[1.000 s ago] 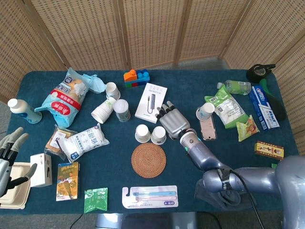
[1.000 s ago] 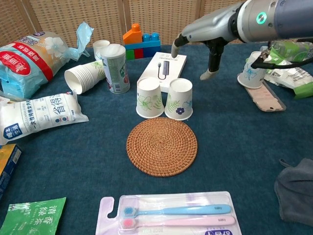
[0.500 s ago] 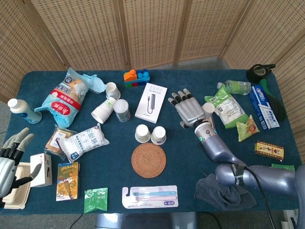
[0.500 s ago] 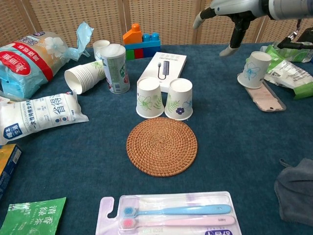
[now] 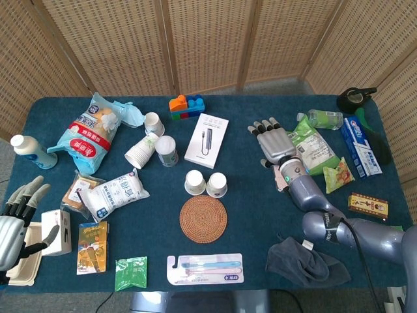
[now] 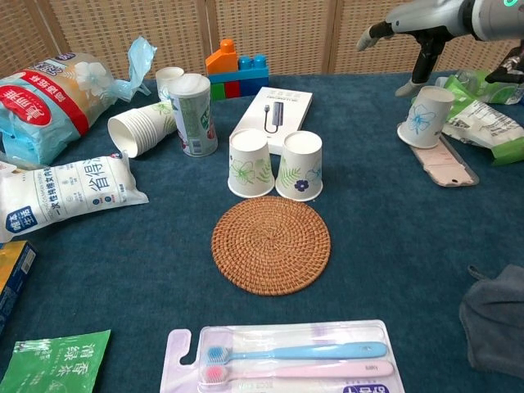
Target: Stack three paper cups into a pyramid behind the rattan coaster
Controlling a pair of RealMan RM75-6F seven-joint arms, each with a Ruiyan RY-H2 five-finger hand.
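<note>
Bench covered in dark blue cloth. Lying directly on it: rattan coaster, two upturned paper cups touching just behind it, toothbrush pack at front edge, white box, toy blocks, grey cloth.

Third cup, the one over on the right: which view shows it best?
Chest view. The third cup stands inverted and unobstructed, with the blue flower print clear and the right robot hand above it. In the head view the robot hand covers the cup.
</note>
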